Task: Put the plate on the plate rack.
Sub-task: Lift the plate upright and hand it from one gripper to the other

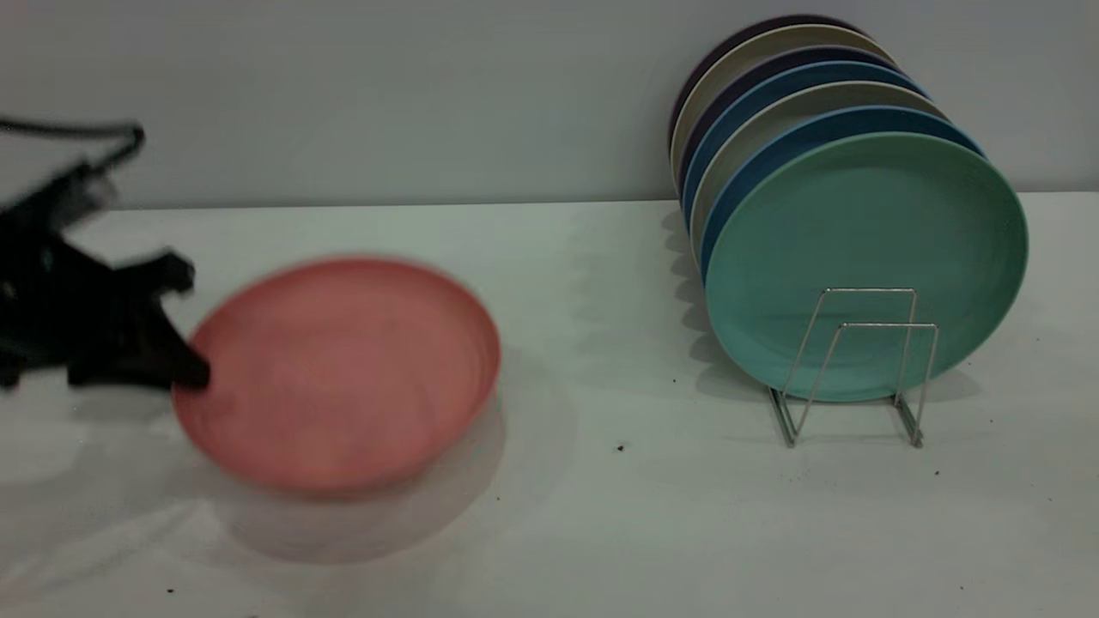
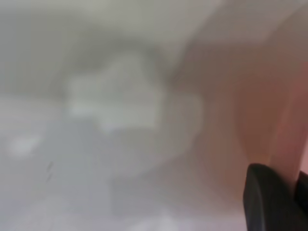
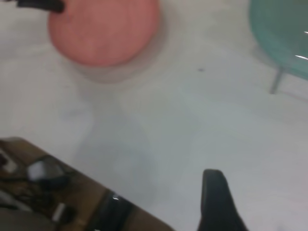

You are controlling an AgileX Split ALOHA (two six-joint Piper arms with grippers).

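While one salmon-pink plate [image 1: 339, 373] is held tilted above the table [image 1: 601, 515], its rim at nine o'clock is clamped between the fingers of the left gripper [image 1: 185, 365], and a shadow is cast on the surface beneath it. At three o'clock, well apart from it, the plate rack [image 1: 859, 369] is seen, with two empty wire loops at its front. Seven plates are stood upright in the rack: one mint-green plate [image 1: 867, 257] foremost, then two blue, two cream and two dark ones behind. In the right wrist view only one finger of the right gripper [image 3: 216, 202] is shown over the table, so its jaw state cannot be told.
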